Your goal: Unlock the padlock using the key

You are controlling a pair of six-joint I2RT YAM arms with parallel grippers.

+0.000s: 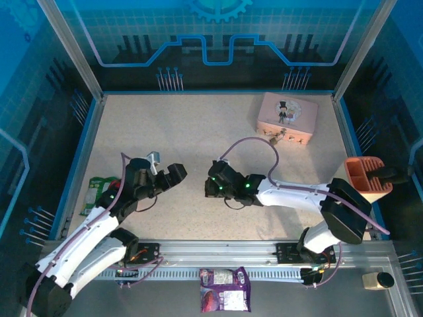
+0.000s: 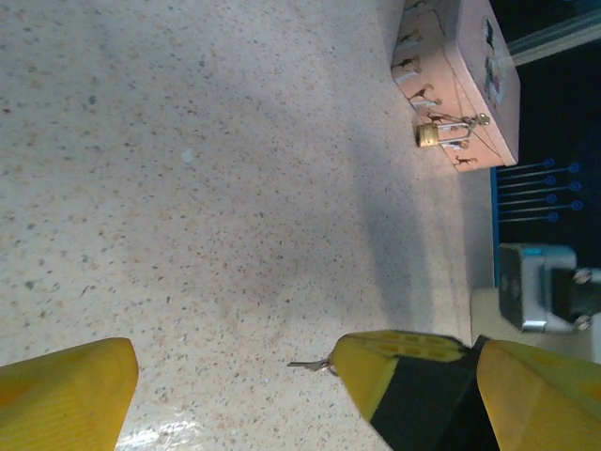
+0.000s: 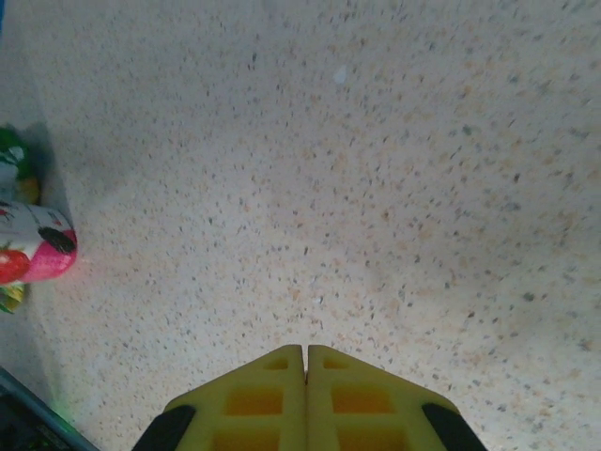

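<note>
**Padlock on the box clasp, both arms mid-table**

Left gripper (image 1: 170,177): sits over the left-centre of the speckled table (image 1: 185,125), pointing right. From its wrist camera the two yellow fingers (image 2: 66,395) stand spread far apart with bare table between them. A thin silver piece, likely the key (image 2: 310,365), pokes out from the right gripper's closed fingertips.

Right gripper (image 1: 215,179): close by, facing the left one across a small gap. Its yellow fingers (image 3: 272,385) are pressed flat together, the key held between them.

Padlock (image 2: 428,135): brass body, thin silver shackle, at the clasp on the near side of the pink box (image 1: 287,117), far right of the table. It is well apart from both grippers. Whether the shackle is closed is too small to make out.

Other items:
- green packet (image 1: 99,191) at the left table edge
- purple packet (image 1: 225,297) in front of the arm bases
- orange holder (image 1: 367,177) off the right edge
</note>
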